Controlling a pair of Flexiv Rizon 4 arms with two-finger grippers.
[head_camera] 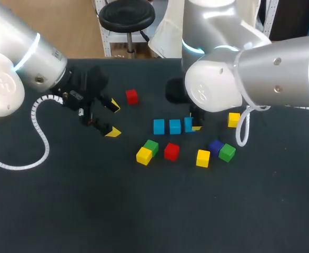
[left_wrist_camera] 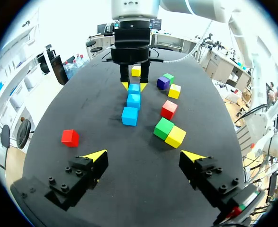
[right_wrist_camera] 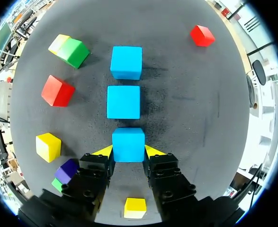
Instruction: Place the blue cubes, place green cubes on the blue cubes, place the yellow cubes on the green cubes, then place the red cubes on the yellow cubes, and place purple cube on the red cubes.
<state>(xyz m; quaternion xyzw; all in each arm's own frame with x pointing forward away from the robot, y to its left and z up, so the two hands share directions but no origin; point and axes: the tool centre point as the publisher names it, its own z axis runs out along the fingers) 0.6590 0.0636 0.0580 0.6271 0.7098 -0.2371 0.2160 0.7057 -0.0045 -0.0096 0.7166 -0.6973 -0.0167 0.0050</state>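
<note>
Three blue cubes lie in a row on the black table. My right gripper [right_wrist_camera: 128, 151] is shut on the end blue cube [right_wrist_camera: 128, 144], which rests on the table in line with the middle one [right_wrist_camera: 123, 101] and the far one [right_wrist_camera: 126, 62]. In the head view the held cube [head_camera: 188, 125] sits right of the other two [head_camera: 175, 126] [head_camera: 159, 126], partly hidden by the right gripper [head_camera: 192, 125]. My left gripper [head_camera: 113, 119] stands open and empty to the left of the row. Its fingers [left_wrist_camera: 94, 158] point toward the row [left_wrist_camera: 130, 116].
A green cube [head_camera: 151, 146] touches a yellow cube [head_camera: 143, 156] in front of the row, beside a red cube [head_camera: 171, 151]. Further right lie a yellow cube [head_camera: 203, 157], a purple cube [head_camera: 215, 146], a green cube [head_camera: 227, 152] and another yellow cube [head_camera: 233, 119]. A second red cube [head_camera: 131, 96] sits behind.
</note>
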